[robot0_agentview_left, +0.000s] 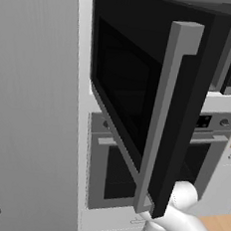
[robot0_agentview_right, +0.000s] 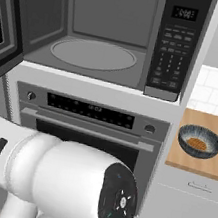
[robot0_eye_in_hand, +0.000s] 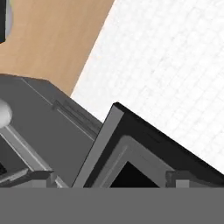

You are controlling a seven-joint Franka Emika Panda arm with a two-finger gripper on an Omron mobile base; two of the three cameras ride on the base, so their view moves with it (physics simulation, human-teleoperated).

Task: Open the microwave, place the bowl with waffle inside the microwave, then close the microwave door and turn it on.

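Standing nearest, the white arm bulks smooth and rounded. Tool tips flank the microwave door edge; gap apparent, but whether it grips I cannot tell. Door hangs wide, glossy black, square grey handle. Microwave cavity matte grey, round turntable. Bowl with waffle rests on the wooden bench, right. Judgement: opening done; next, fetch the bowl.

one microwave, one oven, one bowl, one waffle.
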